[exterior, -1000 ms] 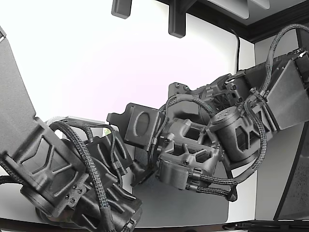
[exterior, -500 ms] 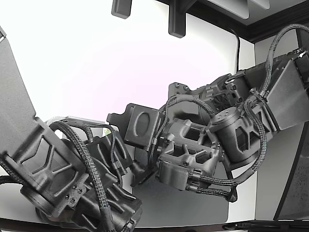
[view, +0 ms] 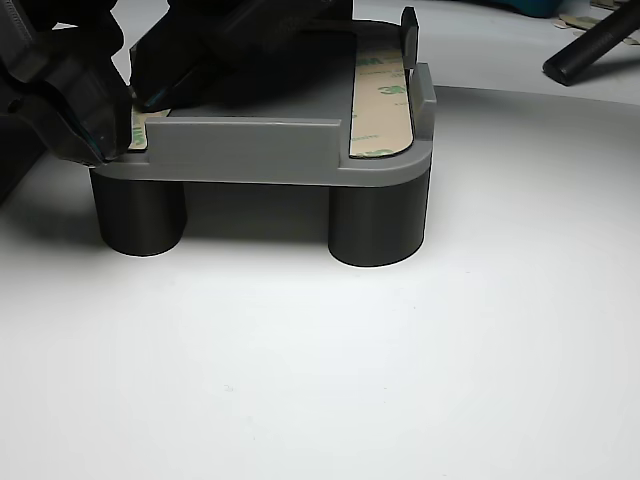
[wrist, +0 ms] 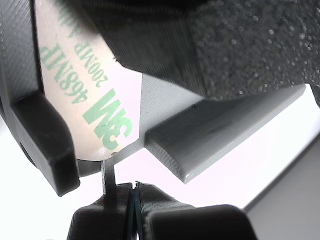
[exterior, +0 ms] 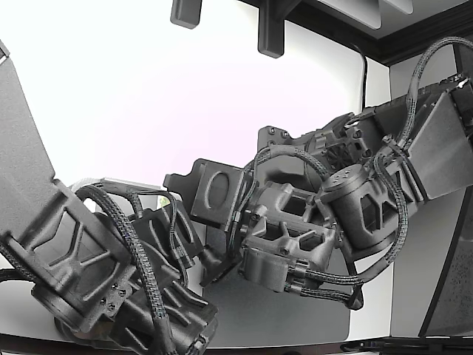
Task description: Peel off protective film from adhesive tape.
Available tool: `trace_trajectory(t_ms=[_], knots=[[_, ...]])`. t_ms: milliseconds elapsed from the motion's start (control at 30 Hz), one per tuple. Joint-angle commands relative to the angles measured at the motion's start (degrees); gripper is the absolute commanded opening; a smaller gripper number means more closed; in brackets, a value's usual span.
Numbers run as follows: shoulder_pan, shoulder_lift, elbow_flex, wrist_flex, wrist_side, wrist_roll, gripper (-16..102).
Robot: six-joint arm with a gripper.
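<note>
Barely anything moved since a second ago; arms look parked.
Gripper (wrist: 134, 192) pinched shut on film tab (wrist: 107, 172); best peel slow, low across the tape liner (wrist: 95, 100).

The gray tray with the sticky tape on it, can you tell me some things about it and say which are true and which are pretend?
1. The gray tray stands on round dark legs. True.
2. The tape liner has green 3M printing on it. True.
3. The liner's printing is red. False: it is green.
4. A second tape strip lies along the tray's side at the other view's right. True.
5. The tray lies flat on the white table with no legs. False: legs lift it up.
6. The gripper is far away from the tray. False: its dark fingers are right at the tray's corner.
</note>
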Motion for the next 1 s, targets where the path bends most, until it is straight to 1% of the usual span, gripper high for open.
trace_trajectory(t_ms=[0,967], knots=[[-0.3,1.2,-1.6,-0.5,0.2,-0.3,-10],[-0.3,0.8,-2.7,0.3,0.0,-0.5,-10]])
